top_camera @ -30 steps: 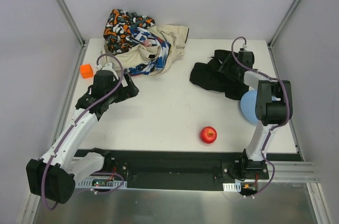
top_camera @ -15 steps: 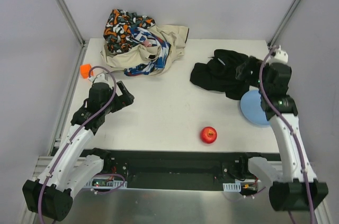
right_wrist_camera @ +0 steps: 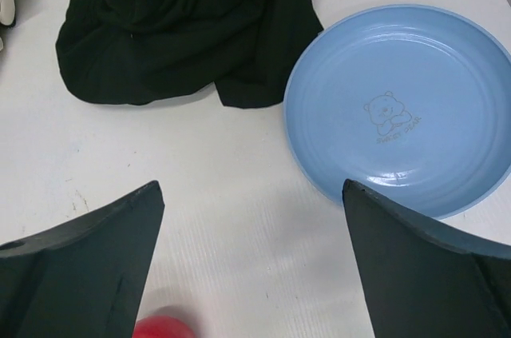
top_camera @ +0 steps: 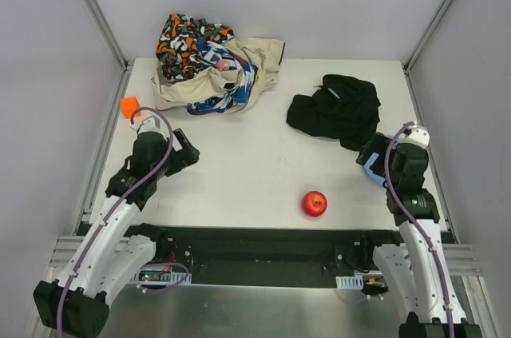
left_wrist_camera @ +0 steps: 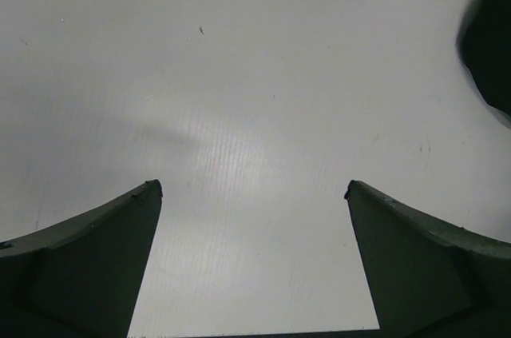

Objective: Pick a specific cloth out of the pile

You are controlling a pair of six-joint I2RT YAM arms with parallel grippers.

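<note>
The plain black cloth [top_camera: 335, 108] lies crumpled on the table at the right, apart from the pile [top_camera: 214, 66] of beige, orange-black-white and blue-white striped cloths at the back left. In the right wrist view the black cloth [right_wrist_camera: 192, 22] lies ahead of my right gripper [right_wrist_camera: 251, 186], which is open and empty over bare table. In the top view my right gripper [top_camera: 369, 153] sits just near of the cloth. My left gripper [top_camera: 189, 156] is open and empty at the left; its wrist view [left_wrist_camera: 251, 190] shows bare table and the cloth's edge [left_wrist_camera: 491, 42].
A blue plate [right_wrist_camera: 399, 106] lies by the black cloth's near right edge, mostly hidden under the right arm in the top view [top_camera: 369, 172]. A red apple [top_camera: 314, 203] sits near the front. An orange cube [top_camera: 130, 106] is at the left edge.
My right arm has drawn back from the black cloth toward the near edge, leaving the cloth on the table. My left arm has pulled back a little toward the near left.
</note>
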